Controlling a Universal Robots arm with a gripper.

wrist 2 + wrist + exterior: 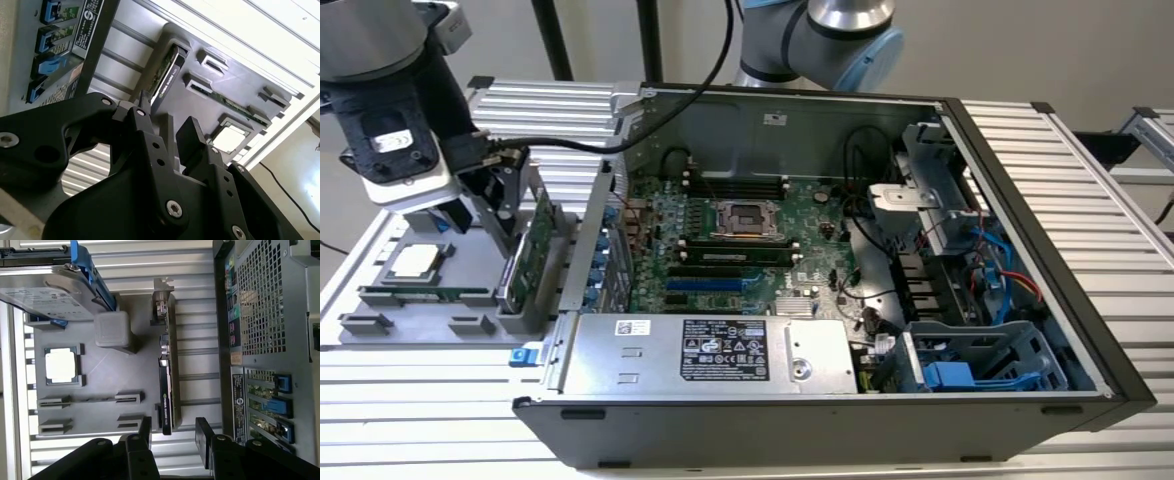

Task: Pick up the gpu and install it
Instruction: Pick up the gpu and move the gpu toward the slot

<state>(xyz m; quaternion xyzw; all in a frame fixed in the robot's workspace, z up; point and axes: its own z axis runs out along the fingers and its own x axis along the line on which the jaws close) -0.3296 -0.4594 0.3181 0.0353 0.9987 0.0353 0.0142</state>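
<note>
Hand [483, 195] hovers just above upright gpu [530, 250] in grey tray [414, 335], beside open computer case [787, 435].

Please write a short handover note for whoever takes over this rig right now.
Gripper: jaws open, holding nothing, poised close over the gpu, on the exterior view's left.
The gpu: stands on edge in a slot of the gray parts tray, beside the open computer case.
Done: gripper lined up with the gpu's edge, one jaw to either side in the first wrist view.
Left: the gpu is not yet grasped, lifted or seated on the motherboard.
</note>
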